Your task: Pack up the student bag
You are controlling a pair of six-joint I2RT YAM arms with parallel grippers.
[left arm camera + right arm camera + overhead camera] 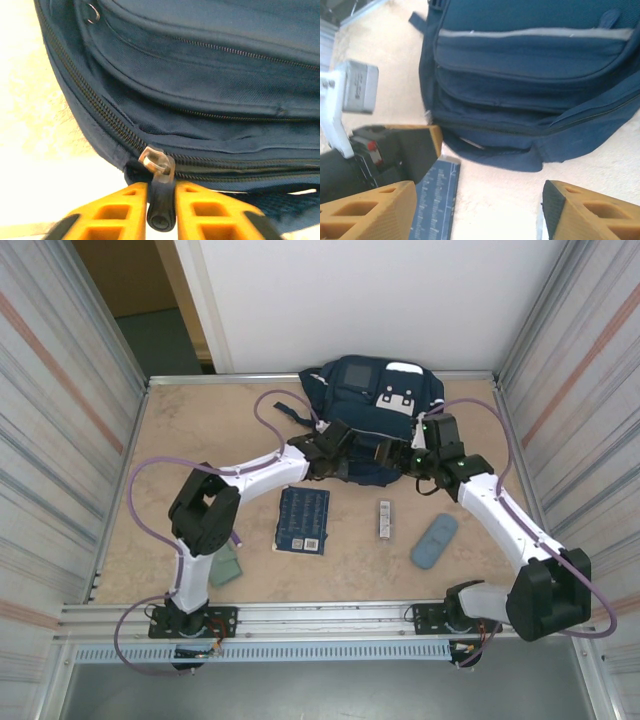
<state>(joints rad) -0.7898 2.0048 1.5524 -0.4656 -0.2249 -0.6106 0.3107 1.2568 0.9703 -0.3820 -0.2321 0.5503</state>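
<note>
Looking down from the overhead camera, I see the student bag (pixel 365 410) lying at the far middle of the table (pixel 200 440), close to the back wall. My left gripper (pixel 345 455) and right gripper (pixel 387 455) both sit at its near edge. A dark-blue book (pixel 303 520), a small pale bar (pixel 384 518) and a grey-blue pouch (pixel 434 541) lie nearer me.

On the left wrist camera, the orange fingers (pixel 120 212) are pinched together on the bag's black zipper pull (pixel 161 202), with the metal slider (pixel 156 161) just above them.

On the right wrist camera, the fingers (pixel 370 215) stand wide apart with nothing gripped, the bag's lower edge just ahead
</note>
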